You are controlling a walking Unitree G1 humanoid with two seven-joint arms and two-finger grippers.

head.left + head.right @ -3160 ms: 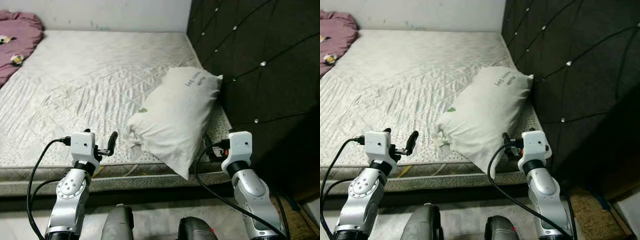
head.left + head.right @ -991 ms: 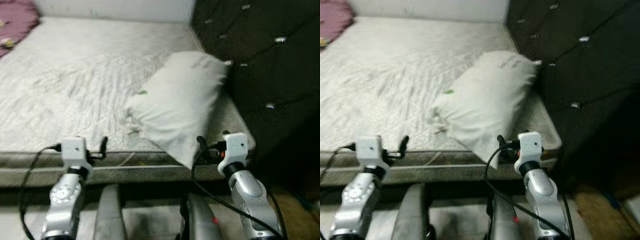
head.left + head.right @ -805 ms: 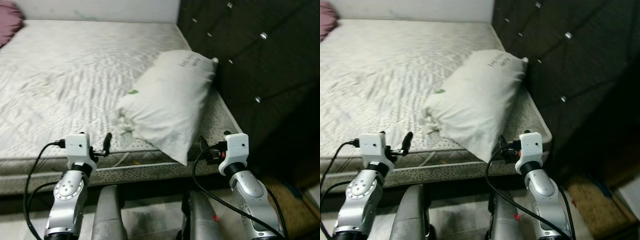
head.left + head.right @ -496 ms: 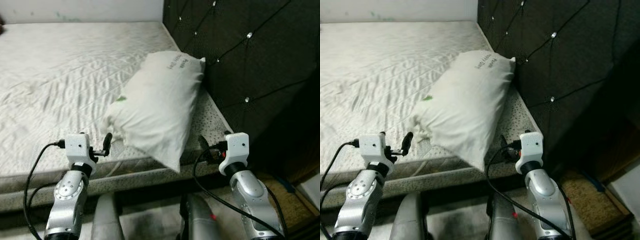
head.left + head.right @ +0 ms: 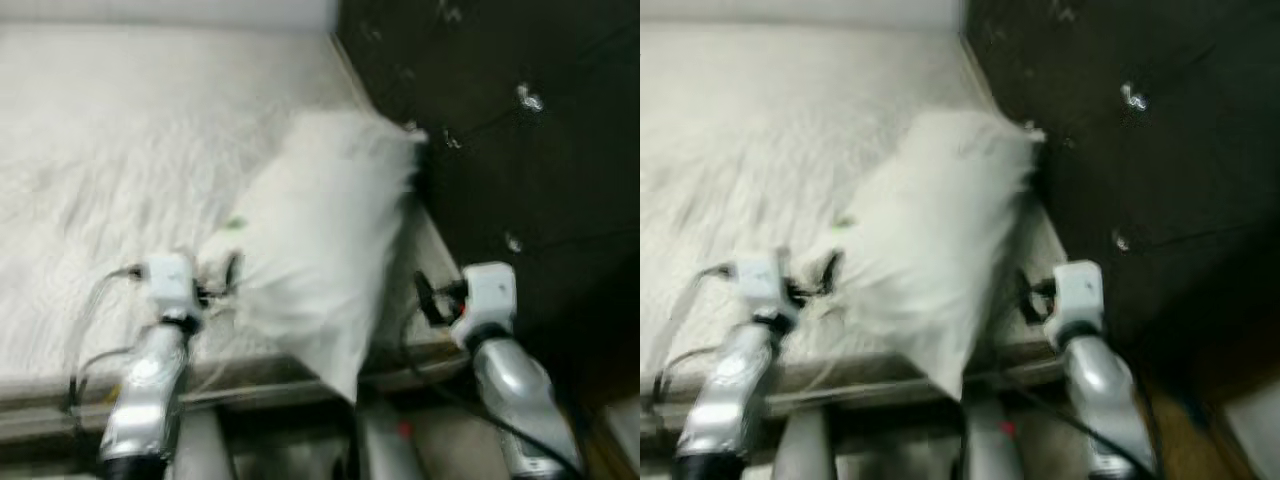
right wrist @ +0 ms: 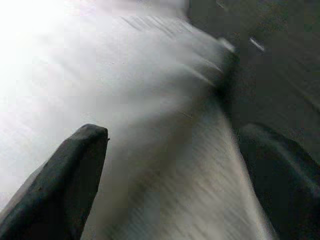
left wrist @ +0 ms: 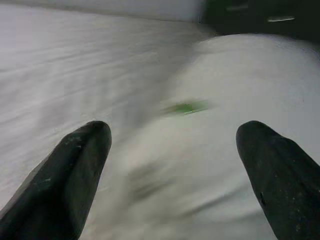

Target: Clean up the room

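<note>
Both silver arms are bent up in front of the robot, one on each side. The left gripper (image 7: 172, 165) points forward with its two black fingers (image 7: 75, 165) spread wide apart and nothing between them. The right gripper (image 6: 175, 175) points forward too, its fingers (image 6: 70, 170) also wide apart and holding nothing.

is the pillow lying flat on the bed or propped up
Lying flat, it seems. The white pillow lies diagonally with its far end against the dark tufted headboard and its near corner overhanging the mattress edge. Blur hides finer detail.
</note>
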